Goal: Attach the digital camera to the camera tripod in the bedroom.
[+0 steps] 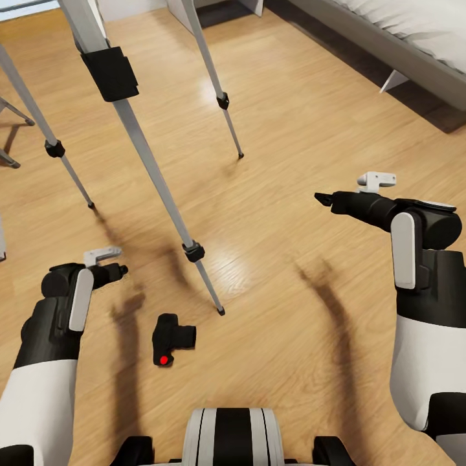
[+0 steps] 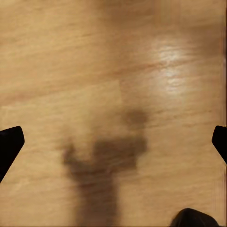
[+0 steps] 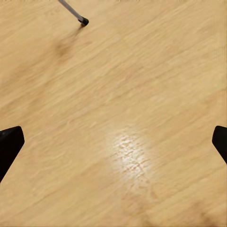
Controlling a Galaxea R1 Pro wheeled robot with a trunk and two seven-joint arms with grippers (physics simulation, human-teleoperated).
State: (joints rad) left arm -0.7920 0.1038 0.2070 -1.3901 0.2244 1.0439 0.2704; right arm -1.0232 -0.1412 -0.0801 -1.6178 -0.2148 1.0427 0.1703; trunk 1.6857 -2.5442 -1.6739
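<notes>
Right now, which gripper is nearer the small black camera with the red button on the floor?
Left. The left gripper hangs just up-left of the small black camera; the right gripper is far off to its right.

no readable text, no labels, no brand marks, no numbers, no signs on anything

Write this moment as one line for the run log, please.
camera: on floor, ungrasped | tripod: standing | left gripper: open, empty | right gripper: open, empty

Black digital camera [image 1: 171, 338] with red button, silver-grey camera tripod [image 1: 152, 165], light wood-grain floor [image 1: 310, 129].
</notes>
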